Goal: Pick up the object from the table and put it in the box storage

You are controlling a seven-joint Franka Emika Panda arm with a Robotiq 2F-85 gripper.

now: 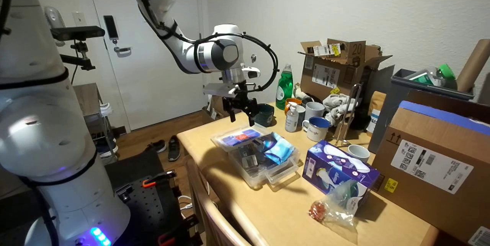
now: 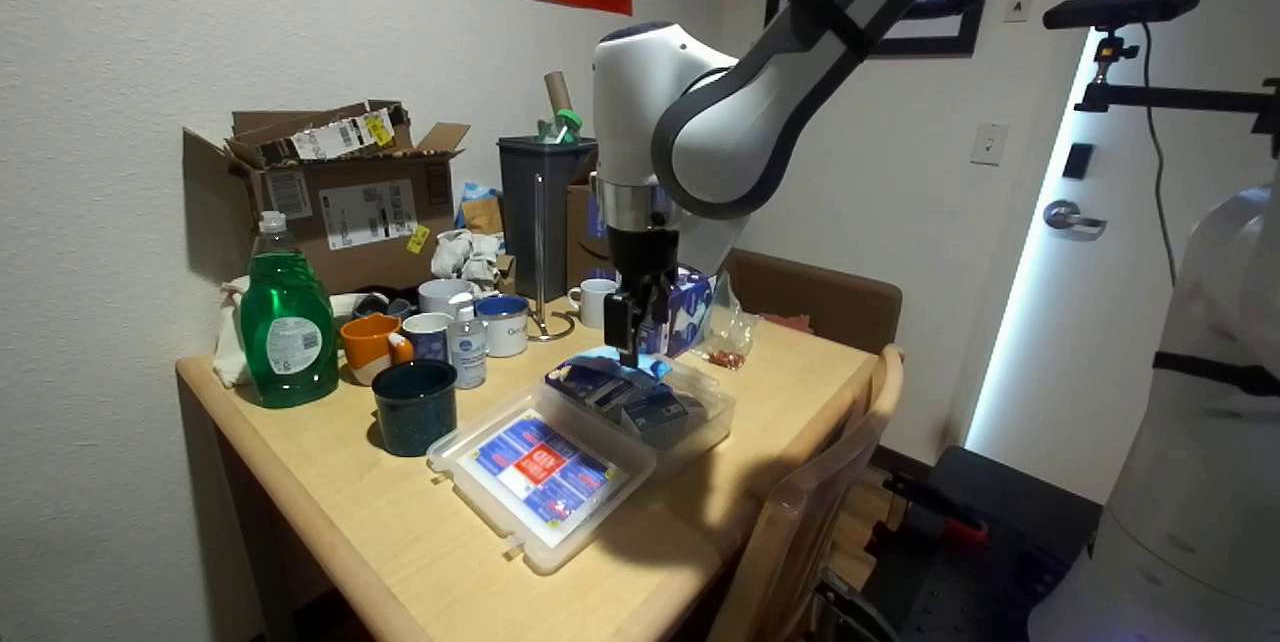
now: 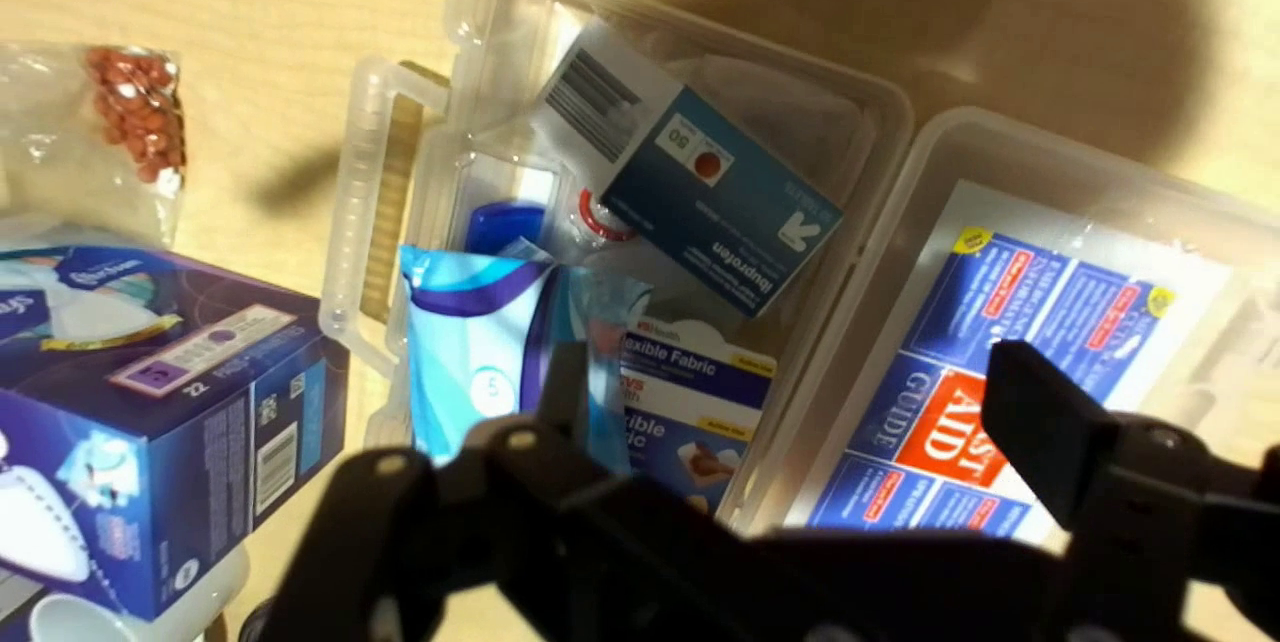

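Note:
The pale light-blue packet [image 1: 279,149] lies in the clear plastic box [image 1: 255,184], on top of other items at the side away from the lid. It shows in the wrist view [image 3: 465,332], partly behind a finger, and in an exterior view [image 2: 655,365]. The box's lid is open, with a blue, white and red first aid guide in it. A dark ibuprofen carton [image 3: 725,197] and a fabric bandage pack [image 3: 690,412] also lie in the box [image 3: 890,102]. My gripper [image 1: 242,121] is open and empty above the box and lid, its fingers [image 3: 789,352] wide apart.
The blue-and-purple carton [image 1: 333,171] and a clear bag with red bits [image 1: 317,211] stand beside the box. A dark green mug [image 2: 415,407], a sanitizer bottle [image 2: 468,347], several mugs and a green bottle [image 2: 288,322] are nearby. Cardboard boxes [image 1: 425,169] line the table; a chair [image 1: 208,204] stands in front.

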